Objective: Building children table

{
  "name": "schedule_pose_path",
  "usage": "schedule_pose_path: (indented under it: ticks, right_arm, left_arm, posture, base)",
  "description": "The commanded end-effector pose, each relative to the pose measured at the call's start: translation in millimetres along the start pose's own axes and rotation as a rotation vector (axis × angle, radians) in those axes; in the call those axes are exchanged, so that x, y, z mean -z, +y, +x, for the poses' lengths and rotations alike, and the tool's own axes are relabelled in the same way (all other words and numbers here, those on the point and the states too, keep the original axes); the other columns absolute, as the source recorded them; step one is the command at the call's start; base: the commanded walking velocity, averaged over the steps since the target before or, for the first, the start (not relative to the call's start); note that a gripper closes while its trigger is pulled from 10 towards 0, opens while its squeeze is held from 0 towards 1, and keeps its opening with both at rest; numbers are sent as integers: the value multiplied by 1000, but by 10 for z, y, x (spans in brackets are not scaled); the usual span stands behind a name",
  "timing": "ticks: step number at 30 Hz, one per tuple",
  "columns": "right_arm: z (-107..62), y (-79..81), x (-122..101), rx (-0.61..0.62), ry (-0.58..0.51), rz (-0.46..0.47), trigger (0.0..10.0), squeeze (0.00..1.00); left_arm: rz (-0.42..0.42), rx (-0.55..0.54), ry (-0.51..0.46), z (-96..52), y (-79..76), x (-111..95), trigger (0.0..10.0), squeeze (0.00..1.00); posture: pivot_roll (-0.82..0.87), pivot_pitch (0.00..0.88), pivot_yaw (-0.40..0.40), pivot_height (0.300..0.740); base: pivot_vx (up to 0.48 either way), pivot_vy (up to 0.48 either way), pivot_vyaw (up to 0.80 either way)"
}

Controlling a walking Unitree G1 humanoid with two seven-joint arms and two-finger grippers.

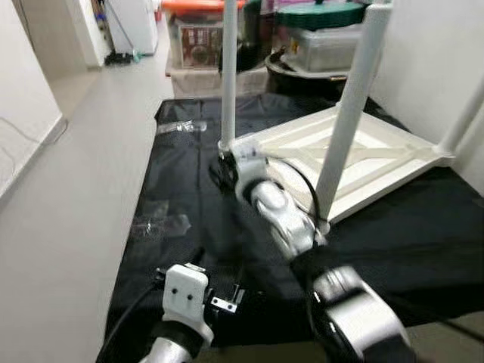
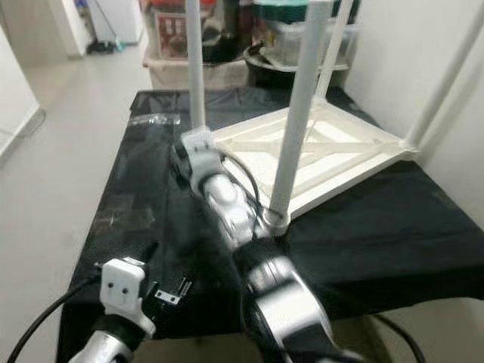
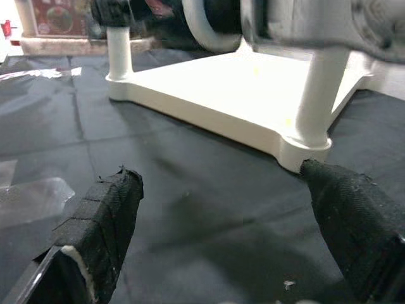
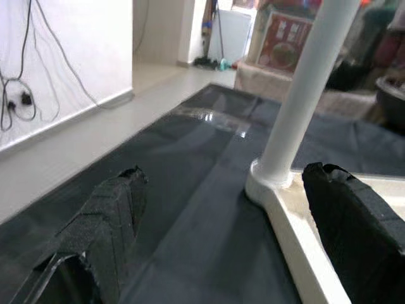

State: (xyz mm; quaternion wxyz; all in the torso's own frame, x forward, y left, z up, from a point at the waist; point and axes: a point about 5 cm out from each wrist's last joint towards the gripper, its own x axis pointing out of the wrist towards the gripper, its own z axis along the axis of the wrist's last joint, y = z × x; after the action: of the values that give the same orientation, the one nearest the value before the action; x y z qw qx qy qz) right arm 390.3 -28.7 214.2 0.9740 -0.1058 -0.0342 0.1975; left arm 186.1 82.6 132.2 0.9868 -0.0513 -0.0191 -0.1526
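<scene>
Left eye view: we see a white children's table (image 1: 355, 155) lying upside down on a black cloth (image 1: 423, 242), legs pointing up.
Right gripper (image 4: 228, 234): our fingers (image 4: 111, 215) are spread wide, holding nothing, by the base of the far-left leg (image 1: 228, 76).
Left gripper (image 3: 221, 234): ours is low, wide open and empty, facing the nearest leg (image 3: 319, 95).
Containers: lidded plastic bins (image 1: 321, 38) stand beyond the cloth; we cannot tell their contents.
Cloth: strips of clear tape are stuck on it.
</scene>
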Motion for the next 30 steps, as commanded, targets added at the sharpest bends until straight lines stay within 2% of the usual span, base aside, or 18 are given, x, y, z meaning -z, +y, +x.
schedule_pose_path:
  ticks: [1, 2, 7, 8, 12, 14, 23, 30]
  right_arm:
    - [9, -75, 168, 67, 84, -54, 10000, 0]
    - [22, -133, 202, 107, 130, -68, 10000, 0]
    - [29, -187, 280, 132, 217, -75, 10000, 0]
    - [19, -208, 344, 141, 270, -87, 10000, 0]
    - [4, -244, 396, 164, 307, -73, 10000, 0]
    - [-32, -347, 480, 220, 370, -56, 10000, 0]
    - [-93, -518, 582, 263, 458, -29, 10000, 0]
    - [-116, -584, 599, 277, 495, 14, 10000, 0]
  left_arm:
    - [-3, -4, 4, -40, -54, -30, 10000, 0]
    - [-9, -4, 8, -57, -77, -37, 10000, 0]
    - [-18, -3, 19, -89, -99, -43, 10000, 0]
    - [-22, 0, 27, -108, -105, -42, 10000, 0]
    - [-24, 5, 32, -122, -115, -44, 10000, 0]
    - [-29, 9, 40, -139, -134, -46, 10000, 0]
    - [-35, 6, 49, -149, -150, -57, 10000, 0]
    - [-37, 5, 50, -135, -147, -61, 10000, 0]
  posture:
    - [96, 124, -41, 740]
    - [103, 131, -46, 740]
    - [110, 141, -41, 740]
    - [107, 152, -38, 740]
    - [113, 156, -37, 740]
    - [111, 159, -35, 740]
    - [98, 170, -33, 740]
    - [81, 177, -31, 740]
  base:
    - [0, 0, 0]
    - [0, 0, 0]
    - [0, 0, 0]
    - [0, 0, 0]
    - [0, 0, 0]
    - [0, 0, 0]
    - [0, 0, 0]
    - [0, 0, 0]
